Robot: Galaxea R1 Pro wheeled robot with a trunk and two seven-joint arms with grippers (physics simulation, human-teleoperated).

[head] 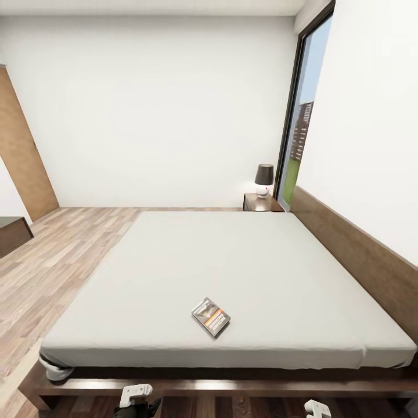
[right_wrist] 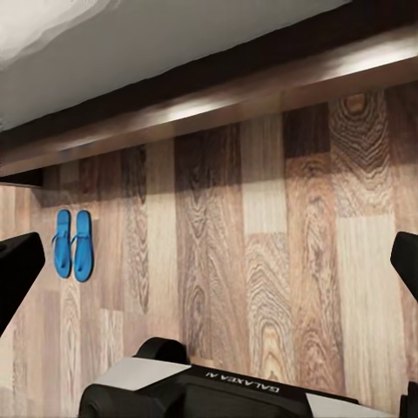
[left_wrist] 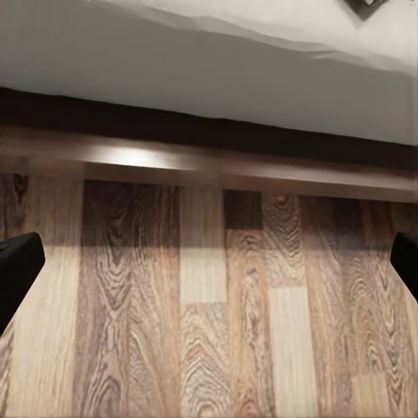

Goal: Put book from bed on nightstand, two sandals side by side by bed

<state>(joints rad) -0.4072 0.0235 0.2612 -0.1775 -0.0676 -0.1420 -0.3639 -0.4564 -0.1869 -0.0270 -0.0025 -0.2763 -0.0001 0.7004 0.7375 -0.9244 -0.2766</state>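
A: The book (head: 211,317) lies flat on the bed (head: 244,261), near its front edge, cover up. Thin paperback: probably light and bendy, so pinch it at one edge, not the middle.

B: And the sandals (right_wrist: 72,244)?

A: Side by side on the floor (right_wrist: 261,261) near the bed frame; flat, likely soft.

B: Claws?

A: Both hang low before the bed, jaws wide apart, holding nothing. The nightstand (head: 262,202) stands at the far corner.

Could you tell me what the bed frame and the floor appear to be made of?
The bed frame looks like dark-brown wood with a slight gloss: light glints along its rail. The floor looks like light-brown wood planks, with visible grain, knots and plank seams.
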